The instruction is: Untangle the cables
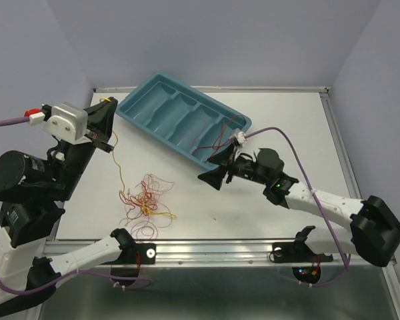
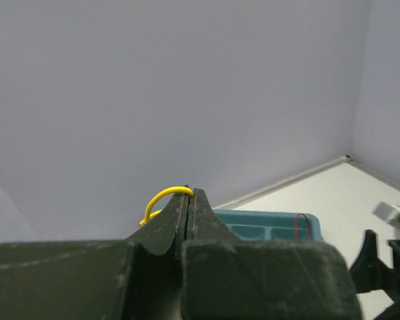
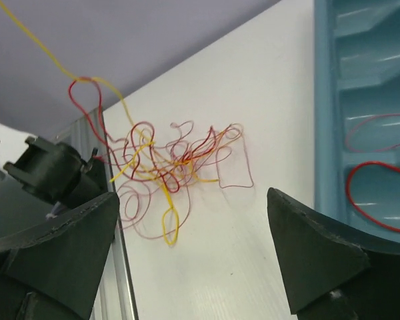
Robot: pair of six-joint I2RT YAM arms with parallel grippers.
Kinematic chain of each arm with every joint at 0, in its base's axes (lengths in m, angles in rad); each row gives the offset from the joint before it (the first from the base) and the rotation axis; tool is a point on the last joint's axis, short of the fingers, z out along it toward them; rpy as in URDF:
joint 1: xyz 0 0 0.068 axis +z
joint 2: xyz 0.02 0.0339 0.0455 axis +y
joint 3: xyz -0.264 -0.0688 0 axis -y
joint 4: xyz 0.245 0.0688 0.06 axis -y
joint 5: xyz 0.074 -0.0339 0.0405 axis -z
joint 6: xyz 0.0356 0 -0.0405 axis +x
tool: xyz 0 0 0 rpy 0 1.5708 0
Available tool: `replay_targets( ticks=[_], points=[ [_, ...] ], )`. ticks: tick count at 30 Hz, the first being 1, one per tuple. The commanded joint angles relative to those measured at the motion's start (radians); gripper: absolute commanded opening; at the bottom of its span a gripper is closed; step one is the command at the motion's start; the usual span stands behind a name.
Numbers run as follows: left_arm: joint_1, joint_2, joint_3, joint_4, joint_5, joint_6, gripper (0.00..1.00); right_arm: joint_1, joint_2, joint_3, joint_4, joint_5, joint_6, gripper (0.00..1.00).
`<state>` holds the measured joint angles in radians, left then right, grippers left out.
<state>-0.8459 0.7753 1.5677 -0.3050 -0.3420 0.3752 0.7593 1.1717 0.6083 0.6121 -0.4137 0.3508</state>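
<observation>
Left gripper [image 2: 190, 200] is pinching a yellow cable [image 2: 163, 197] shut and holding it high. Right gripper [image 3: 192, 200] is hovering, fingers apart. Red cables [image 3: 377, 220] are lying in the tray [image 1: 153, 93] — the tangle [image 1: 145, 200] on the table [image 1: 280, 200] is mostly awaiting separation.

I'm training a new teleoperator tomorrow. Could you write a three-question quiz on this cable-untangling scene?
1. True or false: the left gripper has its jaws shut on a thin yellow wire.
2. What lies in the teal compartmented plastic tray? A) a red wire loop B) a white plug C) nothing
3. Fill in: the right gripper has its jaws ____.
Key: 1 true; 2 A; 3 open.
</observation>
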Motion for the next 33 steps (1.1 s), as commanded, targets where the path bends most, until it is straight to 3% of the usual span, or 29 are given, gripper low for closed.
replay_targets(
  ticks=[1, 12, 23, 27, 29, 31, 33],
  points=[
    [0.002, 0.053, 0.072, -0.028, 0.193, -0.030, 0.00, 0.083, 0.112, 0.120, 0.069, -0.119, -0.073, 0.97],
    [0.002, 0.113, 0.118, -0.017, 0.181, -0.056, 0.00, 0.342, 0.451, 0.490, 0.057, 0.078, -0.236, 0.97],
    [0.002, 0.150, 0.212, -0.011, 0.186, -0.088, 0.00, 0.382, 0.811, 0.807, 0.159, 0.099, -0.207, 0.96],
    [0.002, 0.188, 0.276, 0.018, 0.130, -0.081, 0.00, 0.387, 0.890, 0.815, 0.213, 0.134, -0.168, 0.84],
    [0.002, 0.205, 0.333, 0.052, 0.107, -0.068, 0.00, 0.385, 0.899, 0.786, 0.233, 0.157, -0.158, 0.70],
    [0.002, 0.234, 0.377, 0.101, 0.046, -0.033, 0.00, 0.385, 0.890, 0.696, 0.270, 0.177, -0.142, 0.58],
    [0.002, 0.263, 0.439, 0.180, -0.032, 0.034, 0.00, 0.385, 0.847, 0.552, 0.345, 0.217, -0.119, 0.56]
  ],
)
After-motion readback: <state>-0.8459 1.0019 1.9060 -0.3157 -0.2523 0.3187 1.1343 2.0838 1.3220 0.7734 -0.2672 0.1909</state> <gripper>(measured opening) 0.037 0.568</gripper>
